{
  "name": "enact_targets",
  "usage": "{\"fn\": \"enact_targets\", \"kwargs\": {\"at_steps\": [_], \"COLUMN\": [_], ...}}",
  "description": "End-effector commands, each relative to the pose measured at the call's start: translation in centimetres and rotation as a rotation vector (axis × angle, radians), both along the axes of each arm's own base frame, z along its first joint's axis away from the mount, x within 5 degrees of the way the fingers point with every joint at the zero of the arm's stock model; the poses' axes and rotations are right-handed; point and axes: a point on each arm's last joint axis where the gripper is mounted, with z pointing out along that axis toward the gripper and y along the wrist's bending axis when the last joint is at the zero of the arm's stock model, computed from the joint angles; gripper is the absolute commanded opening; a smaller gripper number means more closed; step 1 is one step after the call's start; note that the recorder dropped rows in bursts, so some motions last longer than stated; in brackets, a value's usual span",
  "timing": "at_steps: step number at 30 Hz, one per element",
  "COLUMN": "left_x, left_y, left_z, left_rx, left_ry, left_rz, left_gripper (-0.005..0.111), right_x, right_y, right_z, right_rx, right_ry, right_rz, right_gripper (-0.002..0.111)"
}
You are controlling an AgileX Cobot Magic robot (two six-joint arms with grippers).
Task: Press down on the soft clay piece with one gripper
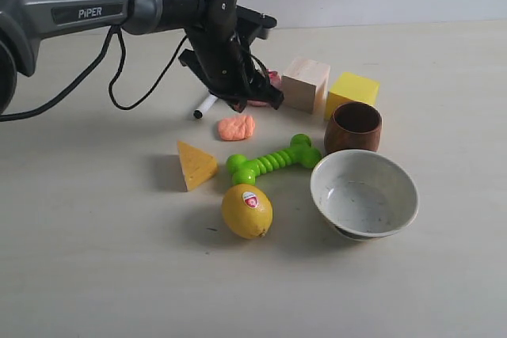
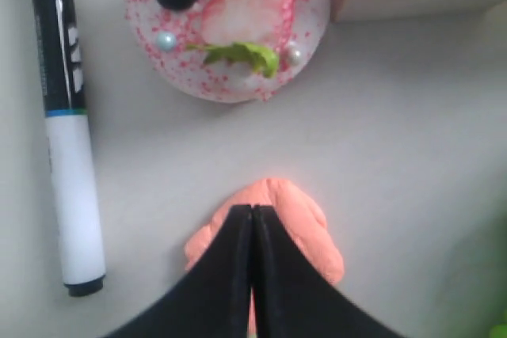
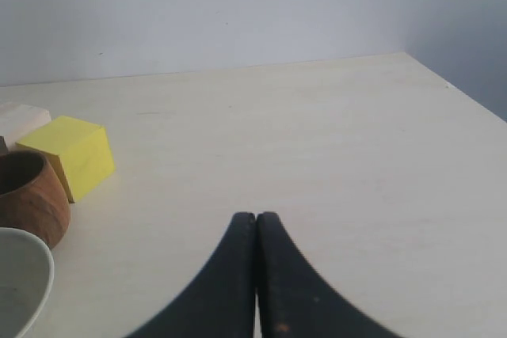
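Left claw [image 2: 252,211]: black, on the dark grey arm marked PIPER, jaws pressed together, nothing between them. In the left wrist view its tips overlap the upper part of the small salmon-orange soft clay lump [image 1: 236,127]; I cannot tell whether they touch it. In the exterior view the claw hangs just above and behind the lump, slightly to its right.

The clay lies on the pale table [image 1: 95,259], near the middle of the group of objects. It is matte, lumpy and creased, an irregular oval, smaller than the lemon.

Left to right on the table:
- A black-and-white marker pen [image 1: 204,106] lies flat behind and left of the clay.
- A yellow-orange cheese-like wedge [image 1: 195,165] is in front and left of the clay.
- A yellow lemon with a sticker [image 1: 246,210] is nearest the camera.
- A green ribbed dumbbell-shaped toy [image 1: 273,160].
- A pink speckled round container [image 2: 230,29] is mostly hidden behind the claw in the exterior view.
- A pale wooden block [image 1: 305,83].
- A yellow cube [image 1: 353,91].
- A brown wooden cup [image 1: 353,127].
- A white bowl [image 1: 364,193].

Right claw [image 3: 256,218]: black, jaws closed and empty, above bare table, well apart from the clay.
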Motion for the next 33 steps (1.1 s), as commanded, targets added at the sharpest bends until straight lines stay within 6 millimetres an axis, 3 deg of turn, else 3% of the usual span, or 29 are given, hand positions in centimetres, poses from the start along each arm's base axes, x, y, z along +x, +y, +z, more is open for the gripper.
{"fn": "enact_targets", "kwargs": {"at_steps": [1,11,33], "left_x": [-0.1,-1.6,-8.0], "left_y": [0.3,1.2,5.7], "left_z": [2.3,5.6,10.7], "left_rx": [-0.020,-0.097,-0.255], "left_ry": [-0.036,-0.128,-0.296], "left_rz": [0.002,0.017,0.051], "left_gripper": [0.000,0.000,0.000], "right_x": [0.0,0.0,0.0], "right_y": [0.0,0.0,0.0], "right_z": [-0.1,-0.1,-0.1], "right_rx": [0.001,0.001,0.001], "right_ry": [-0.009,-0.009,-0.009], "right_rz": [0.002,0.002,0.002], "right_gripper": [0.000,0.000,0.000]}}
